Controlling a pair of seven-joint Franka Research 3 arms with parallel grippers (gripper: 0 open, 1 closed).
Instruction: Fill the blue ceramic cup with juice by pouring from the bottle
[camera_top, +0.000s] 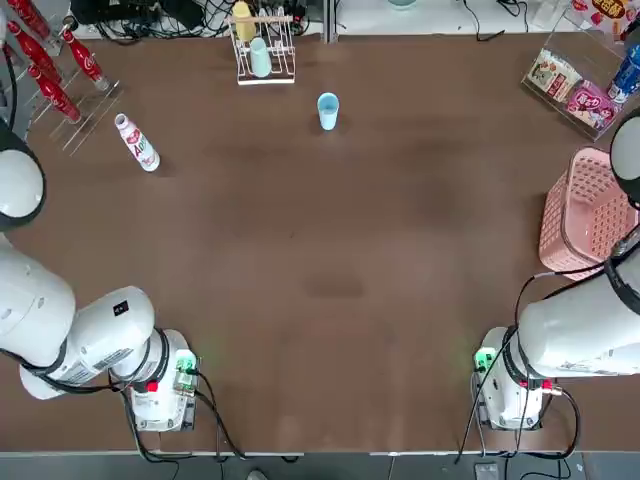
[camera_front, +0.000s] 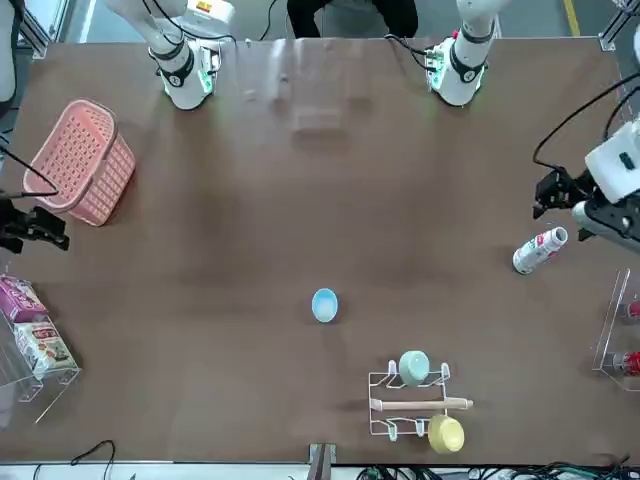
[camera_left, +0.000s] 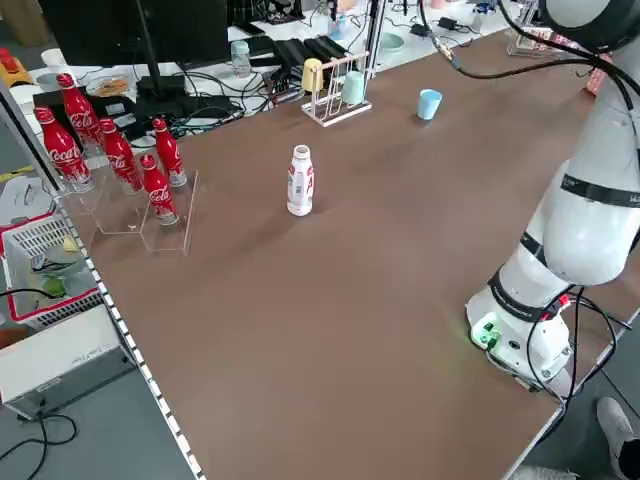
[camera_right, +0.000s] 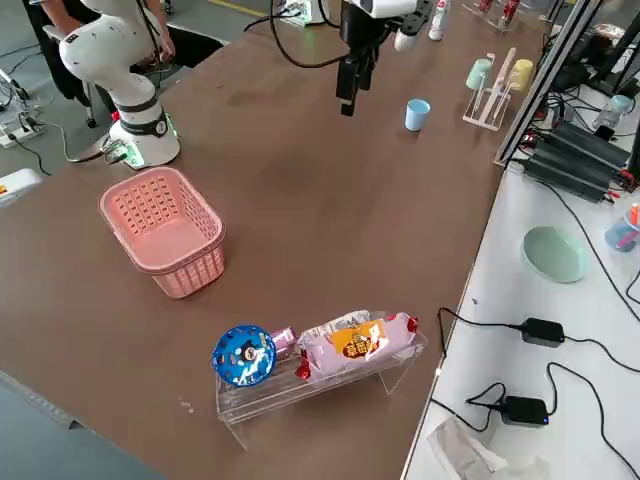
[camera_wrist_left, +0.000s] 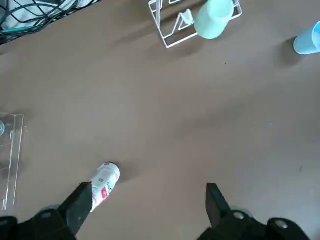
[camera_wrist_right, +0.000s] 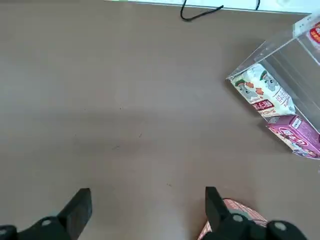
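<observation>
Bottle (camera_wrist_left: 104, 183) upright on the counter (camera_top: 330, 260), far-left part, just beside the wide-spread, empty left pincer (camera_wrist_left: 145, 200). Blue ceramic cup (camera_top: 328, 110) well apart at far centre. Right pincer (camera_wrist_right: 145, 200) also wide, over the basket (camera_top: 583, 210).

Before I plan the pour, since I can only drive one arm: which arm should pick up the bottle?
Left. Its claw hangs open right by the bottle, while the right claw is across the table, over the pink basket.

Bottle (camera_front: 539, 250) upright near left gripper (camera_front: 548, 192); blue cup (camera_front: 324, 305) mid-table.
</observation>
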